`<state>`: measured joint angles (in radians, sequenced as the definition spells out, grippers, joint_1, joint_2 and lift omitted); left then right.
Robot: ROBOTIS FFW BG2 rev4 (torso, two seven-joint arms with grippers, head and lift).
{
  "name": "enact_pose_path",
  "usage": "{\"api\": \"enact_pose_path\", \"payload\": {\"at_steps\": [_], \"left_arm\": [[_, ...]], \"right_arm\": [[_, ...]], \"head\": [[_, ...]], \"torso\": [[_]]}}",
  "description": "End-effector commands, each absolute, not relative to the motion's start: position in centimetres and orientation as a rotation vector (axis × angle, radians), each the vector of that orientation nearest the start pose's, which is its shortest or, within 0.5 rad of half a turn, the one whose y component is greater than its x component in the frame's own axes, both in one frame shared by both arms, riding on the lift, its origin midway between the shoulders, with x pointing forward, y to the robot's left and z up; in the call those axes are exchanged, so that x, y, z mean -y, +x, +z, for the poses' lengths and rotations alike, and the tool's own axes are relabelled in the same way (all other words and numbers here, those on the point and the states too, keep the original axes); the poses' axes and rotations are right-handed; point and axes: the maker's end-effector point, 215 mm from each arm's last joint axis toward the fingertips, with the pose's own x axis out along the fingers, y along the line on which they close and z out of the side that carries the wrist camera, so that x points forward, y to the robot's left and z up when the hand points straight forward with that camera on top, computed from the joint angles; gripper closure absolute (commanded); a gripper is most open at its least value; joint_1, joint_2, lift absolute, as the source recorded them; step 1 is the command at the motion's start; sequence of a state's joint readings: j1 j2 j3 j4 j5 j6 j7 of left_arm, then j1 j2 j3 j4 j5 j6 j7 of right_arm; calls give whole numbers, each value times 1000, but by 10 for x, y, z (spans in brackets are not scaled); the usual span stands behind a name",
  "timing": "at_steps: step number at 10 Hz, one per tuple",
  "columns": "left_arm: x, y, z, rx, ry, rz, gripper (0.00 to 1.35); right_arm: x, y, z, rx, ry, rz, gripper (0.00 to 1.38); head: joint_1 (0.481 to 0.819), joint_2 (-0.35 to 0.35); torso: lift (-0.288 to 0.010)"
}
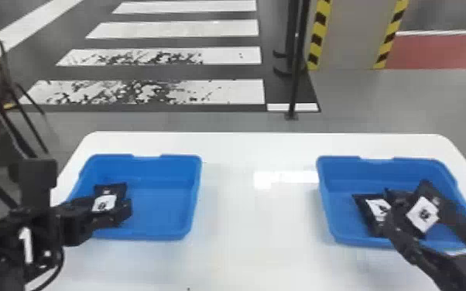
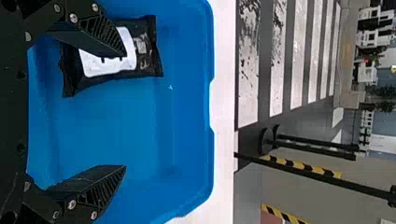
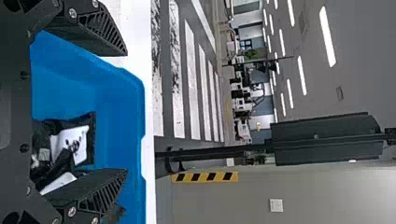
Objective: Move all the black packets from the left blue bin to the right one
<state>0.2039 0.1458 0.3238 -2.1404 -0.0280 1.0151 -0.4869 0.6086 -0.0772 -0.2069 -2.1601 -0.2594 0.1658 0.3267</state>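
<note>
Over the left blue bin point(image 1: 158, 209), my left gripper point(image 1: 122, 213) is low at its left part, beside a black packet point(image 1: 105, 202) with a white label. In the left wrist view my left gripper point(image 2: 125, 109) is open; one finger overlaps the packet point(image 2: 142, 53), the other is above bare blue floor. My right gripper point(image 1: 418, 197) is over the right blue bin point(image 1: 338, 174), where black packets point(image 1: 424, 214) with white labels lie overlapping. The right wrist view has my right gripper point(image 3: 126, 112) open, nothing between its fingertips, with packets point(image 3: 77, 144) in the bin point(image 3: 119, 107).
Both bins stand on a white table point(image 1: 255, 220), with a wide strip of tabletop between them. Beyond the table's back edge are a dark pole point(image 1: 294, 77) and a striped pillar point(image 1: 350, 35). A chair point(image 1: 15, 85) stands at the left.
</note>
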Motion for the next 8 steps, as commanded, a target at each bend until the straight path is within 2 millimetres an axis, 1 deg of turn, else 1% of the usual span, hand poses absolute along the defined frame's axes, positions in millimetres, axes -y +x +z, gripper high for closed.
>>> {"api": "enact_pose_path", "payload": {"at_steps": [1, 2, 3, 4, 6, 8], "left_arm": [[-375, 460, -416, -671, -24, -54, 205], [-386, 462, -421, -696, -22, -19, 205], [-394, 470, -425, -715, -20, 15, 205], [-396, 481, -438, -742, -35, 25, 205], [-393, 495, -460, -789, -58, 23, 205], [-400, 493, -468, -823, -47, 53, 220]], "right_arm": [[246, 395, -354, -164, 159, 233, 144], [239, 389, -357, -175, 184, 248, 144], [235, 384, -362, -194, 188, 258, 144], [232, 379, -371, -223, 203, 265, 144], [223, 378, -374, -228, 226, 282, 147], [218, 375, -382, -251, 247, 293, 148]], "head": [[695, 109], [695, 130], [695, 170], [695, 198], [695, 213], [695, 220]], "torso": [[-140], [-140], [-140], [-140], [-140], [-140]]}}
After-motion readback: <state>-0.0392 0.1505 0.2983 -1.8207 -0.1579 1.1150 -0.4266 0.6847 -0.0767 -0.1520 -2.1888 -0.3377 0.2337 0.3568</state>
